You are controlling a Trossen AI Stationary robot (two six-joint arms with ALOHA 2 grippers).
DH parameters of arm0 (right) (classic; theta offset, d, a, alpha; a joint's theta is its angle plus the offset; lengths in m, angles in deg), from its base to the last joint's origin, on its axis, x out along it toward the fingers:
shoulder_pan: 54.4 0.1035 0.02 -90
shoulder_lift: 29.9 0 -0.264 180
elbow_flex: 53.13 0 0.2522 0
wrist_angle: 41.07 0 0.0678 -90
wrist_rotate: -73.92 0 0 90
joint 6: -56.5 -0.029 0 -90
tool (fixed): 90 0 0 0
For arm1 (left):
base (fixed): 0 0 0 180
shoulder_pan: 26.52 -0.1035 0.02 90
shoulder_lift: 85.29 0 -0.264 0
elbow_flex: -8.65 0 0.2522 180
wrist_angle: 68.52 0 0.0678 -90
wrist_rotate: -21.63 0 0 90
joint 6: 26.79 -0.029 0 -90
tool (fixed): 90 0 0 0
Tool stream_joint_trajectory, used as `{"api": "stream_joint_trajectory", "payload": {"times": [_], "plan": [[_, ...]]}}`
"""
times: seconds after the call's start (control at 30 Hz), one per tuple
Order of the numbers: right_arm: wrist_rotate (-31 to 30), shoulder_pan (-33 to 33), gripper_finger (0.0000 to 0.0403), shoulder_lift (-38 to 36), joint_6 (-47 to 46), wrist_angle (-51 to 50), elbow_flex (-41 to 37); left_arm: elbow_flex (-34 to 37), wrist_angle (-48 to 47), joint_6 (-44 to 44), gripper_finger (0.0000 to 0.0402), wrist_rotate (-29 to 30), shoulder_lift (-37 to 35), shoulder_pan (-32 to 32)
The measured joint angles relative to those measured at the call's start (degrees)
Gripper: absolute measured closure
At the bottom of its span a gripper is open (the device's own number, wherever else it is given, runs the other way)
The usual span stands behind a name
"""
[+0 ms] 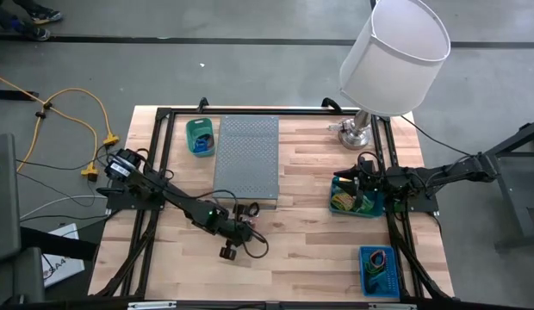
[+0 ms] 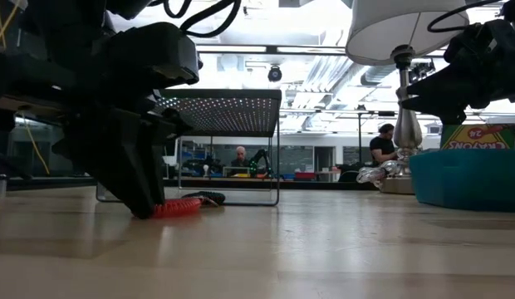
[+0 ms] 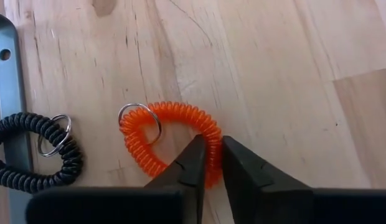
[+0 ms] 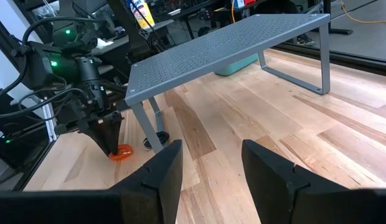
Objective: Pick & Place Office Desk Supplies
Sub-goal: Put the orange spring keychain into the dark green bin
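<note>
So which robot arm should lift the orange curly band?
The left. Its gripper is already down on the orange coil band, fingers pinching its loop. The right gripper hangs open, far off over the teal bin.

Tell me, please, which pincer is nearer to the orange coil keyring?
Left. The left pincer is closing on the orange coil keyring; the right pincer hovers far across the table.

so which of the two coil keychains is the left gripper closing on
The orange coil: the left gripper has its fingers pinched around that coil's loop. The black coil lies untouched beside it, across the foot bar of the grey metal stand.
</note>
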Motion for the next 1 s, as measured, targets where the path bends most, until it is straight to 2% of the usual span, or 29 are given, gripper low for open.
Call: {"api": "stream_joint_trajectory", "payload": {"times": [0.47, 0.63, 0.83, 1.0], "plan": [[0.0, 0.0, 0.025, 0.0, 0.0, 0.0, 0.0, -0.7, -0.4, -0.4, 0.0371, -0.3, -0.1, 1.7], [0.0, 0.0, 0.025, 0.0, 0.0, 0.0, 0.0, -2.1, -0.1, -1.8, 0.0372, 0.1, -2.6, 3.6], [0.0, 0.0, 0.025, 0.0, 0.0, 0.0, 0.0, -2.7, -0.3, -2.8, 0.0372, 4.9, -9.2, 5.4], [0.0, 0.0, 0.025, 0.0, 0.0, 0.0, 0.0, -2.8, -1.3, -4.2, 0.0372, 11.9, -15.6, 7.2]]}}
